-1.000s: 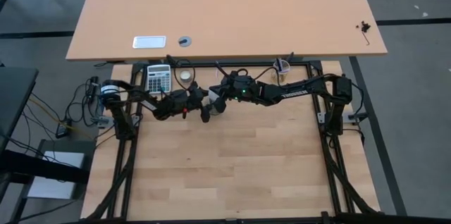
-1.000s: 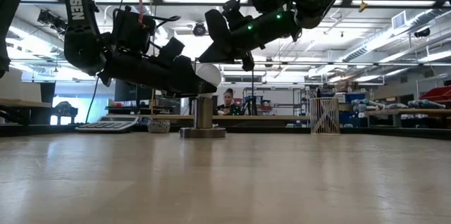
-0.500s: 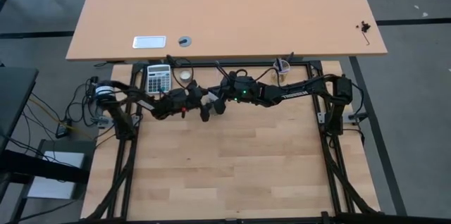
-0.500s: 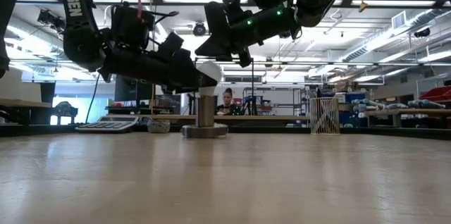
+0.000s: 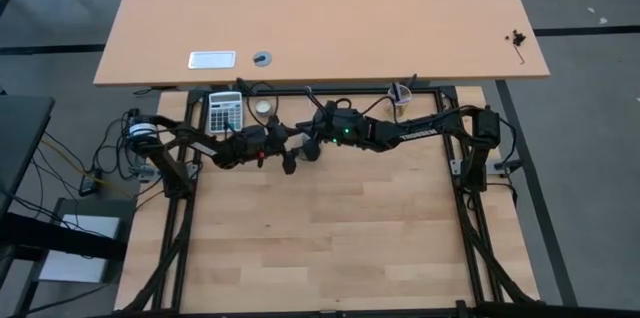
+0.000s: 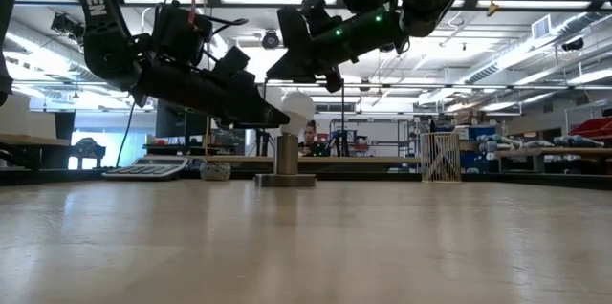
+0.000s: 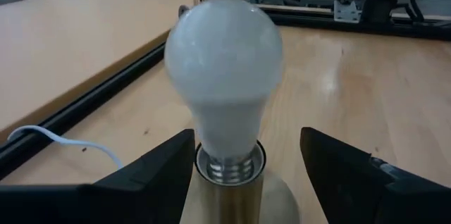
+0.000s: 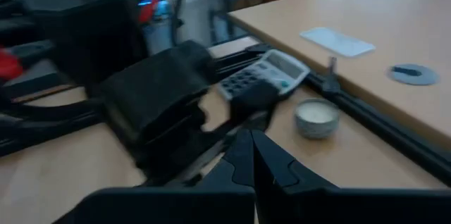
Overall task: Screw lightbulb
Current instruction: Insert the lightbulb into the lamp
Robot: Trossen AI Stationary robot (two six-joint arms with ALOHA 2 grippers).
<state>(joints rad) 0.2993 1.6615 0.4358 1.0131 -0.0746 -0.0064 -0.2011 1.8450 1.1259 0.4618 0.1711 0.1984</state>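
Lightbulb [image 7: 224, 76] upright in the round metal socket [image 7: 227, 194], grey screw end seated at the socket's mouth, globe up. Left gripper [image 7: 246, 164] around the bulb's neck, fingers [image 7: 158, 164] spread apart, one on each side, a gap showing between each finger and the bulb; not clamped. Socket on the wooden table [image 6: 306, 237], near its far edge. Right gripper [image 6: 330, 79] above and just beside the bulb, fingers pressed together, holding nothing.
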